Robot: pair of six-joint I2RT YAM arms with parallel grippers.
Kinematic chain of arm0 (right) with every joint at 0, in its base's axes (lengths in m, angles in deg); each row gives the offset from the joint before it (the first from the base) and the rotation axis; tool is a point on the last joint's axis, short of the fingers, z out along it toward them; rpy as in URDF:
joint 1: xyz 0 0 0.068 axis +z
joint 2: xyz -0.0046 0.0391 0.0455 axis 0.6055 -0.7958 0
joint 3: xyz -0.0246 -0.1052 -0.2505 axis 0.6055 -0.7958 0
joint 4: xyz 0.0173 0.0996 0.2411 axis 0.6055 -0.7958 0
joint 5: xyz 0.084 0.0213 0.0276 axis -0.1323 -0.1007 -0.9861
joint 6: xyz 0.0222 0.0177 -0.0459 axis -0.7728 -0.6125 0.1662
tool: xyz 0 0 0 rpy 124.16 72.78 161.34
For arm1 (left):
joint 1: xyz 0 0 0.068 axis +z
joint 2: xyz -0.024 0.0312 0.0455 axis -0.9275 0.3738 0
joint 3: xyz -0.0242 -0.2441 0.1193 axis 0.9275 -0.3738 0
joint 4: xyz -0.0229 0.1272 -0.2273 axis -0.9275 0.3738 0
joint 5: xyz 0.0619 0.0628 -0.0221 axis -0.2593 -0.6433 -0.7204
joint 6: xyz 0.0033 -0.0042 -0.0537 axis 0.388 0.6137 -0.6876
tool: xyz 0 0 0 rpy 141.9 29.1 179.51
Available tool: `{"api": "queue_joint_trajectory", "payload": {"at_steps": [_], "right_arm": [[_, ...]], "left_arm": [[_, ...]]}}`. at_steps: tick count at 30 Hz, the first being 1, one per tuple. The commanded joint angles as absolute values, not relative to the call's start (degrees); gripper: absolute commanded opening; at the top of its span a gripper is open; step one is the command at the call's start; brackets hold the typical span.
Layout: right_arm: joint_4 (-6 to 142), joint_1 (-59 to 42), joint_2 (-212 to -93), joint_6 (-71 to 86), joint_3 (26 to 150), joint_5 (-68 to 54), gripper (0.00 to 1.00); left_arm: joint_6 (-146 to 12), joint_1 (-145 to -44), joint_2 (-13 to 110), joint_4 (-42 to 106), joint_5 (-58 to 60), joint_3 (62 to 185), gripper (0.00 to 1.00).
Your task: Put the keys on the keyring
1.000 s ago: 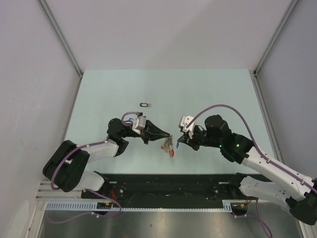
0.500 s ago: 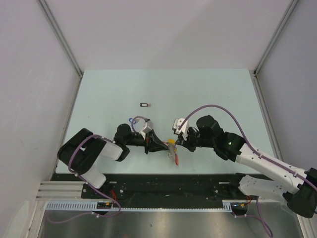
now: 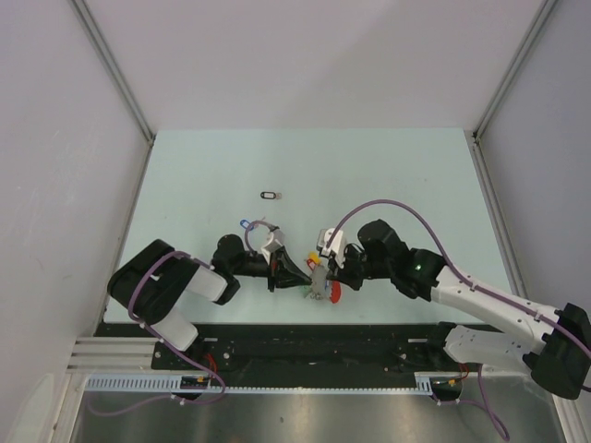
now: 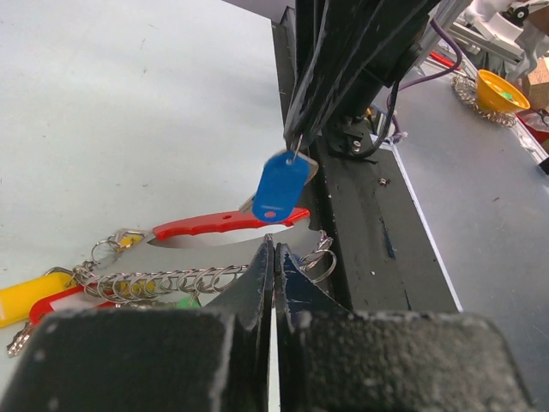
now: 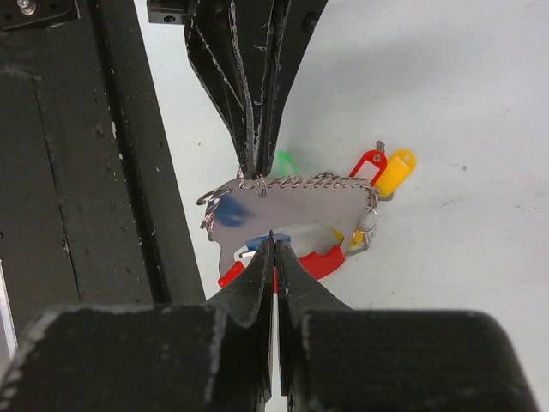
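— Where does the keyring [image 5: 292,210] lie?
— Midway along the table's [image 3: 388,175] near edge; the left gripper [image 4: 274,253] is clamped tight on it.
— And the right gripper [image 5: 273,249]?
— Closed on a blue-tagged key [image 4: 280,186] (dangling over the red band [image 4: 225,225]).

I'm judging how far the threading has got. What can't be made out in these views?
- Top view: keyring too small, crowded by the left gripper and right gripper.
- Left wrist view: blue tag hides most of its key; whether it is threaded is unclear.
- Right wrist view: the right gripper's own fingers cover what they pinch.
- Top view: black-tagged key, too small for detail.
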State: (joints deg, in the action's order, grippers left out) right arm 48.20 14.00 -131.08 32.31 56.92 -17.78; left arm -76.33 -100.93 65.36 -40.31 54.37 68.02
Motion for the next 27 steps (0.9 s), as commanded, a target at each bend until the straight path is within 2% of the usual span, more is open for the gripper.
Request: {"api": "queue_joint_trajectory", "payload": {"at_steps": [1,27], "right_arm": [[51.3,14.3,-133.6,33.2,56.7,-20.2,0.00],[57.9,14.4,-138.7,34.7,54.6,-22.2,0.00]], "left_arm": [[-77.2,-101.2,63.9,-64.6,55.5,69.6,0.00],[-78.2,-101.7,62.2,-64.6,55.6,69.3,0.00]]}}
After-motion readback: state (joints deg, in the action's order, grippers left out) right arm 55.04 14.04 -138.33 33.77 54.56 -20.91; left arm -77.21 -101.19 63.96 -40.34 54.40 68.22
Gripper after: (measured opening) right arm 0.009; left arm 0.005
